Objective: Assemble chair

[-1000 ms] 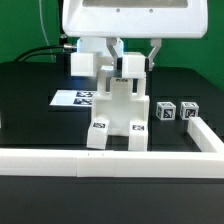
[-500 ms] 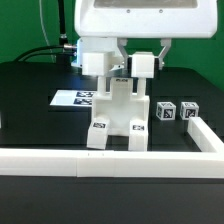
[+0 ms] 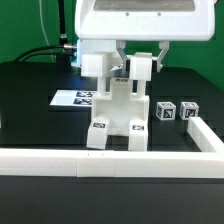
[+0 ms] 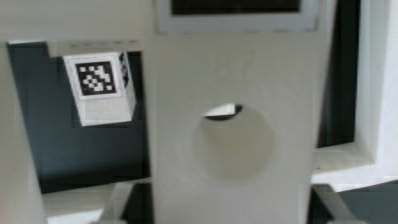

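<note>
The gripper (image 3: 124, 76) is clenched on a separate chair part at one arm, above the standing chair piece, near the border rail (image 3: 60, 158). The plastic appears rigid, light and slick; hold flat opposing faces.

A robotics lab setup: a black table (image 3: 30, 110) fenced by a low white rail (image 3: 60, 158), a marker board (image 3: 72, 98) of printed tags, tagged chair parts (image 3: 118, 112), a white robot arm (image 3: 135, 20), a plain green backdrop (image 3: 20, 25).
</note>
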### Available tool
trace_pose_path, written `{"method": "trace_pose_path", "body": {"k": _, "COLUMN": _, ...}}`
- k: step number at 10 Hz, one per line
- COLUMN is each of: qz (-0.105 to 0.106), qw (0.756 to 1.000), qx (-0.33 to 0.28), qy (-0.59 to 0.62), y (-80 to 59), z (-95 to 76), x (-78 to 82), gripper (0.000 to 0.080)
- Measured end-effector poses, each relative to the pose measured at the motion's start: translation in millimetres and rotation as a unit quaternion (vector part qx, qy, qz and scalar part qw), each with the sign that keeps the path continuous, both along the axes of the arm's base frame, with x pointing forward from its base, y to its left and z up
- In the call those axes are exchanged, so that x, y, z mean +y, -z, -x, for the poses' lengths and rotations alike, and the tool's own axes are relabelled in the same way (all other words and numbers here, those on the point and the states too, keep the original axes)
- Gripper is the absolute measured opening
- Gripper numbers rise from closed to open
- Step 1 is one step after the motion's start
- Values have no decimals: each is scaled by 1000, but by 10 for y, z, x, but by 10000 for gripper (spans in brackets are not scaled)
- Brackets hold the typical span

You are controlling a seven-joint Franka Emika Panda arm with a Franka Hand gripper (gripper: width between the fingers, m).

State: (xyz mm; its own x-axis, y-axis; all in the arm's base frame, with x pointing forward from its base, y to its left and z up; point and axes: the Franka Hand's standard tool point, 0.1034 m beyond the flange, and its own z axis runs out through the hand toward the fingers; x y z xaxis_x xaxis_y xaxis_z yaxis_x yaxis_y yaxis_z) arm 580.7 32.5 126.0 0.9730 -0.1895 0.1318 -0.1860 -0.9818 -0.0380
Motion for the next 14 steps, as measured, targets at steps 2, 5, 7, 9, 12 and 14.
{"method": "trace_pose_path", "body": {"k": 2, "qz": 1, "qw": 1000, "qx": -1, "qy": -2, "y": 0, "z": 1, "x": -4, "gripper": 285}}
{"method": "trace_pose_path", "body": {"k": 5, "qz": 1, "qw": 1000, "qx": -3, "qy": -6, "y": -1, "z": 9, "x": -8, "gripper": 285}}
{"method": "trace_pose_path", "body": {"k": 7, "qz": 3, "qw": 1000, "qx": -10, "qy": -8, "y": -10, "z": 20, "x": -20, "gripper": 285}}
{"method": "trace_pose_path", "body": {"k": 9, "qz": 3, "qw": 1000, "qx": -11, "qy": -7, "y": -8, "z": 9, "x": -45, "gripper": 285}}
{"method": "trace_pose_path", "body": {"k": 12, "qz": 3, "qw": 1000, "qx": -11, "qy": -7, "y": -8, "z": 9, "x": -44, "gripper": 285}}
{"method": "trace_pose_path", "body": {"k": 14, "qz": 3, "qw": 1000, "qx": -11, "qy": -10, "y": -8, "z": 31, "x": 1, "gripper": 285}}
